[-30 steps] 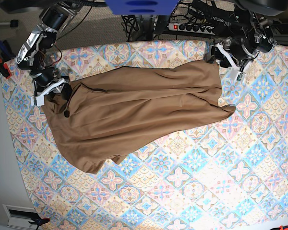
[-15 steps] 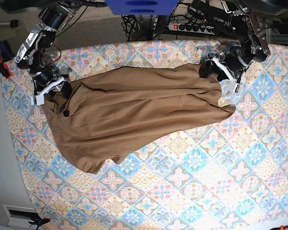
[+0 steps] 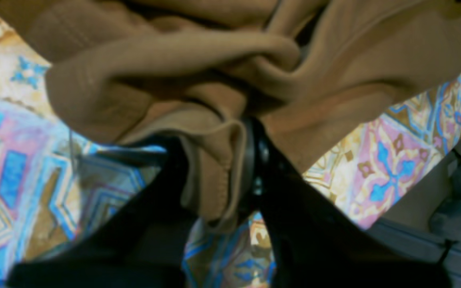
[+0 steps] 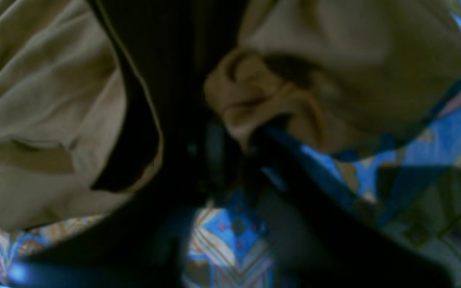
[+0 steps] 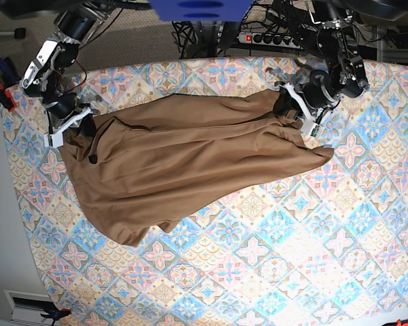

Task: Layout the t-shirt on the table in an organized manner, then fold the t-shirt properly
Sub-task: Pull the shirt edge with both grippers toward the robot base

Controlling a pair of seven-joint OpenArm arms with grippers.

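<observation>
Left pincer (image 3: 218,176) pinches t-shirt (image 5: 183,163) hem (base view shows it at the cloth's edge).

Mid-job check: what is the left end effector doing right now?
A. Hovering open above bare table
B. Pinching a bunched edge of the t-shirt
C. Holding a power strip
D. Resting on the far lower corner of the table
B. In the left wrist view, the left end effector is shut on a bunched fold of the t-shirt, with the table beneath.

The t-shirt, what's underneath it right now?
Under the t-shirt lies the table, its tile pattern showing all around the cloth. Whatever part of the table sits beneath the cloth is covered, so anything there cannot be seen.
</observation>
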